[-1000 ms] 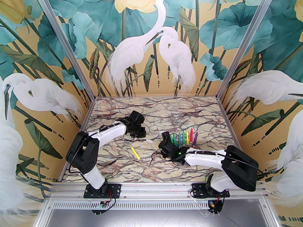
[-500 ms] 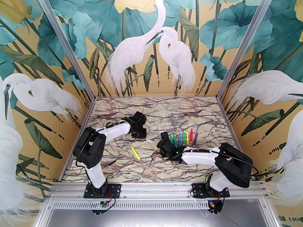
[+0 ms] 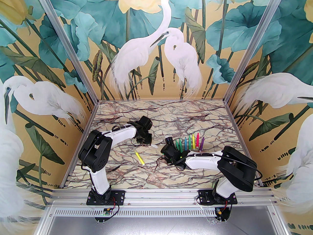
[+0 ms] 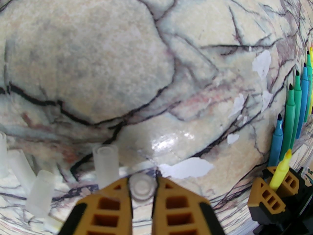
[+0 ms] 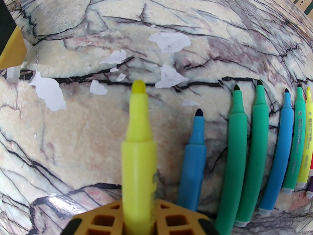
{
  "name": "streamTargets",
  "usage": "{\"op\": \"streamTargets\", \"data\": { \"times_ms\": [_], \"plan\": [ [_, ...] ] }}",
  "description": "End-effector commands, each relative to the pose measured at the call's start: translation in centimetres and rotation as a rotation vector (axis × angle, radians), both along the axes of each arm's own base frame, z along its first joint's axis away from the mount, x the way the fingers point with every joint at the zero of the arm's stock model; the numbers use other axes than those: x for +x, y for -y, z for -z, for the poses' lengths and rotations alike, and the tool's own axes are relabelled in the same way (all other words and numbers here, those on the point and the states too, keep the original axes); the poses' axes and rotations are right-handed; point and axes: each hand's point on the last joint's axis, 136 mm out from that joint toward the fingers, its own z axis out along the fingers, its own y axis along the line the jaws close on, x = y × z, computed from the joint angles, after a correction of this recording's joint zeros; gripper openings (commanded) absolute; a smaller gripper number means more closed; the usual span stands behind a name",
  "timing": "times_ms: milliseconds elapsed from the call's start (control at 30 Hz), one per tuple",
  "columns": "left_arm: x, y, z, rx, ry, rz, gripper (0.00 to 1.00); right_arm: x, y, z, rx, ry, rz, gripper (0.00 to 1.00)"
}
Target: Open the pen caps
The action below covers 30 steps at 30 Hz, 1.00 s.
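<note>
We are looking at the marble-patterned bench (image 3: 207, 175); both arms are reaching toward its middle. The left gripper (image 4: 143, 192) is pointing down just left of the middle; its orange fingers (image 4: 105, 207) are pressing together on one clear pen cap (image 4: 143, 185), which we are seeing end-on between them, low over the surface. Another cap (image 4: 106, 161) is sitting just beside those fingers; more loose caps (image 4: 40, 194) are lying close together a little further toward the left edge.

The right gripper (image 5: 139, 219) is hanging just right of the middle; it is pinching a yellow pen (image 5: 139, 150) around the body, and the bare yellow tip is pointing away from the fingers, above the surface. The two grippers are near each other but apart; white torn patches (image 5: 170, 41) are showing on the bench between them.

A row of pens (image 3: 189, 143) is lying side by side between the middle and the right edge, with bare tips toward the far edge; the blue pen (image 5: 193, 160) is lying nearest the held one, then two green, one blue, one green and one yellow; pink and purple are ending the row on the right.

A second yellow pen (image 3: 139, 157) is lying alone, slanted, between the middle and the near edge; it is too small for us to tell whether a cap is on it.
</note>
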Motion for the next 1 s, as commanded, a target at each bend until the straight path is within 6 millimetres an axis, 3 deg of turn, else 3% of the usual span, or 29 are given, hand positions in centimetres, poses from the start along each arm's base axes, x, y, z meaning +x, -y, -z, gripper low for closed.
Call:
{"op": "streamTargets", "data": {
  "times_ms": [0,267,733,833,967],
  "plan": [
    [0.0,0.1,0.3,0.032,-0.003,0.021,0.15,0.6,0.2,-0.1,-0.013,0.007,0.034,0.24],
    [-0.2,0.2,0.1,0.021,-0.001,0.026,0.22,0.5,0.4,-0.2,-0.021,0.006,0.037,0.26],
    [-0.6,0.0,-1.1,0.004,0.022,0.025,0.3,0.3,0.3,-2.7,0.011,0.039,0.014,0.33],
    [-0.5,0.0,-1.8,-0.009,0.044,0.023,0.31,0.0,-0.1,-3.2,0.015,0.046,-0.008,0.34],
    [-0.5,0.1,-3.9,-0.054,0.103,0.018,0.39,-0.7,-1.5,-4.2,0.029,0.06,-0.072,0.36]
  ]
}}
